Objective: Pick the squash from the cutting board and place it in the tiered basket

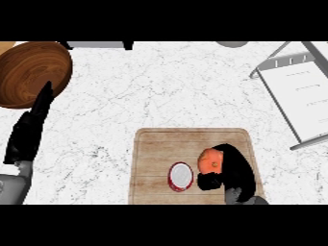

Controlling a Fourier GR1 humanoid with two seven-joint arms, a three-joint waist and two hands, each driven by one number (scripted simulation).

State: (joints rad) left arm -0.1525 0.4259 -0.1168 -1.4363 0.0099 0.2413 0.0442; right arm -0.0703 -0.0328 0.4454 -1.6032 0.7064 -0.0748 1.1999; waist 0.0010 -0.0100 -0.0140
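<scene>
You are at the grasp stage: your right hand is curled round the squash, which sits over the right part of the cutting board, just beside a small red-rimmed plate. Whether it has left the wood, you cannot tell. The carry and the placing are all left to do; the tiered basket stands well apart at the tabletop's right edge. Your left hand rests open, fingers straight, at the left
</scene>
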